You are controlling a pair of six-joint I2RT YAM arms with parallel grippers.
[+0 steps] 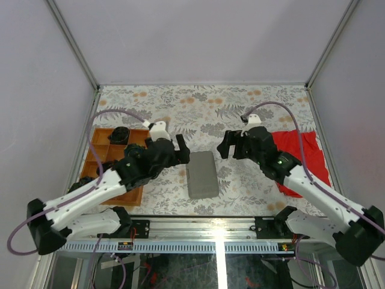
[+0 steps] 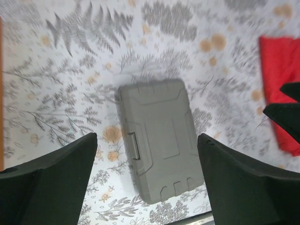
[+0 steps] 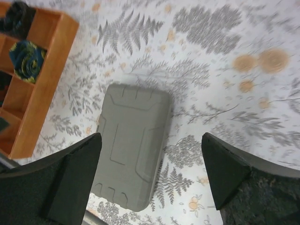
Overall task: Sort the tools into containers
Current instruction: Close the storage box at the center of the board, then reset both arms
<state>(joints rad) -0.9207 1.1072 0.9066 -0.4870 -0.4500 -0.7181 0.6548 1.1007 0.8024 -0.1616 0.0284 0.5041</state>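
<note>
The wooden tray [image 1: 97, 149] sits at the far left. The left gripper [image 1: 182, 147] hangs with its jaws wide apart and empty, just left of the closed grey case [image 1: 201, 173]. The case's long axis runs away from the arm bases. The right gripper [image 1: 227, 144], also spread and empty, hangs just right of the case's far end. The left looks marginally nearer. A red cloth [image 1: 301, 156] lies far right. No writing is legible.

You have 3 things on the floral table [image 1: 204, 105]: the closed grey case [image 1: 201, 173], the wooden tray [image 1: 101, 137] left of it, and the red cloth [image 1: 301, 150] right of it.
</note>
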